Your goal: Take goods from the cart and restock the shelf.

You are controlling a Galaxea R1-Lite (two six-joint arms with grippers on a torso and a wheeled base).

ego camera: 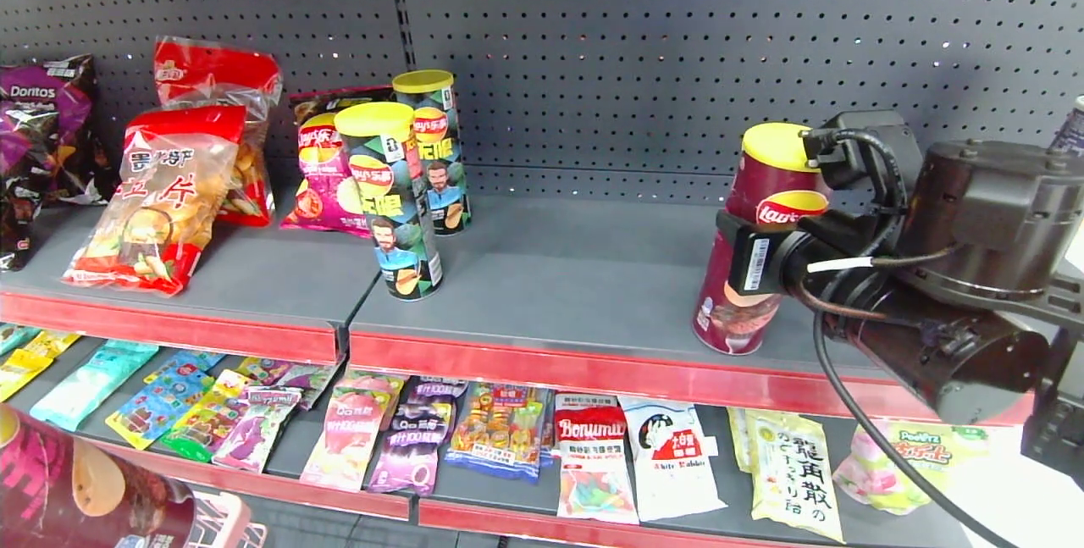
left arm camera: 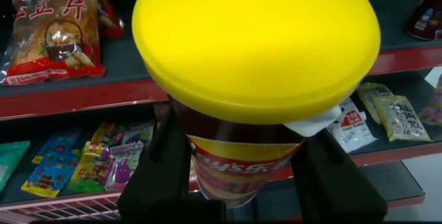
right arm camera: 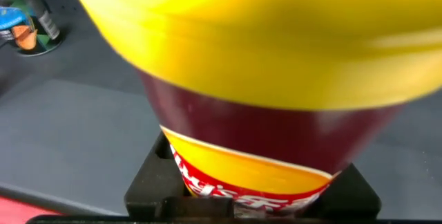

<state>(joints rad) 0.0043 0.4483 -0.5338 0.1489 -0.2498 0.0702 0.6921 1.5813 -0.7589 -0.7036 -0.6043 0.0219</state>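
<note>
Midway — your right claw point(ego camera: 754, 256) clenched on maroon can point(ego camera: 745, 311), base seemingly on shelf point(ego camera: 576, 277), not yet released; left claw point(left arm camera: 248, 175) grips second can point(left arm camera: 255, 44) — yet to shelve.

Two green cans point(ego camera: 398, 201) point(ego camera: 439, 150), two maroon cans point(ego camera: 735, 319) point(ego camera: 76, 489), several upper-shelf snack bags point(ego camera: 161, 192) point(ego camera: 220, 82) point(ego camera: 42, 124) point(ego camera: 326, 184)

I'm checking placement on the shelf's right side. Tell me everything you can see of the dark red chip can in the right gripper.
The dark red chip can is a tall tube, cardboard by its look, with a yellow plastic lid and a red-and-yellow logo near the top. The right gripper is shut on it at mid-height. It leans slightly, with its base at the upper shelf near the red front edge; whether it rests fully there cannot be told.
</note>
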